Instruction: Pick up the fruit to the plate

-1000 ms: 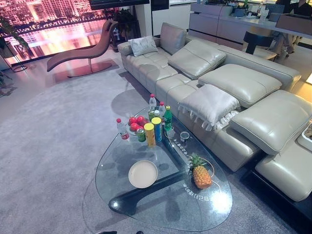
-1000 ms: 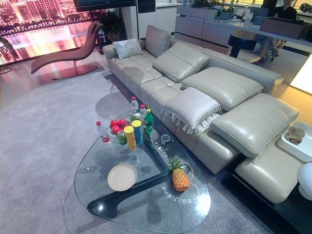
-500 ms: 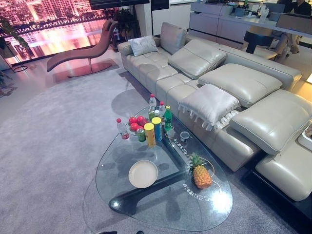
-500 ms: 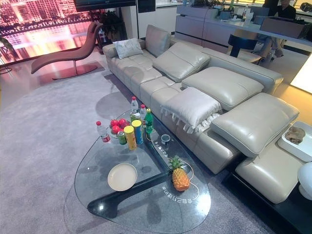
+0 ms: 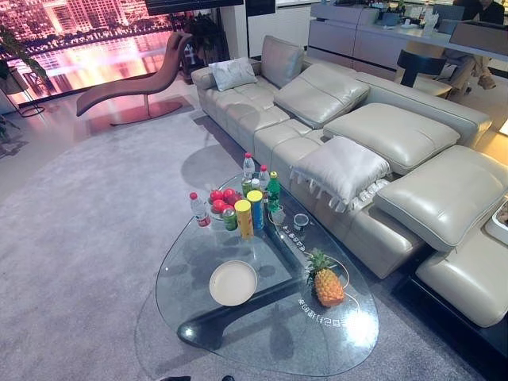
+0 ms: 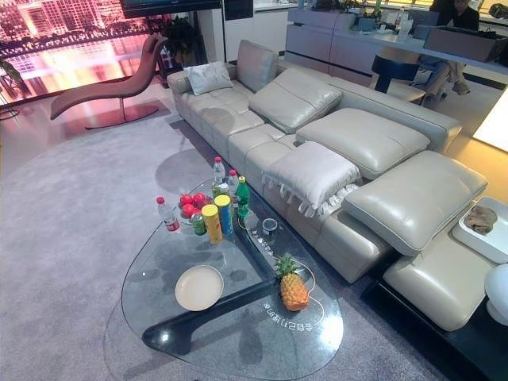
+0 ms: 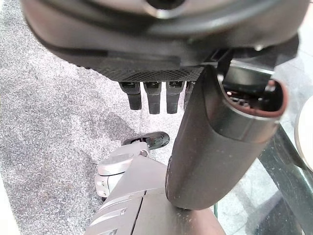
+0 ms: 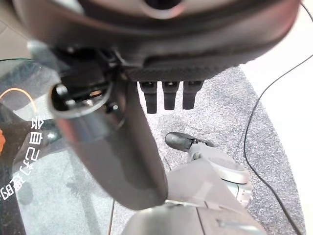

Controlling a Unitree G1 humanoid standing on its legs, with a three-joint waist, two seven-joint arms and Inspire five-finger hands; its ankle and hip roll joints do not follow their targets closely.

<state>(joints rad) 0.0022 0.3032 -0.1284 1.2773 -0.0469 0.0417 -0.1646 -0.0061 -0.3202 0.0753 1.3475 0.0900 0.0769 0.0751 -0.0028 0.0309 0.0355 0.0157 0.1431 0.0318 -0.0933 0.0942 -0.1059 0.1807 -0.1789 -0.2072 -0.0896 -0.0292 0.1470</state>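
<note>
Nothing of the task is showing as done yet. The glass tabletop [image 5: 198,317] is carrying everything, and the plate [image 5: 232,282] is sitting bare near its middle. The pineapple [image 5: 325,282] is lying toward the edge nearest the sofa [image 5: 397,159], well apart from the plate, and the red fruit [image 5: 221,198] is waiting at the far end among bottles [image 5: 248,167]. The left hand [image 7: 215,142] and right hand [image 8: 122,152] are hanging by the tabletop's near edge, fingers straight, holding nothing.
</note>
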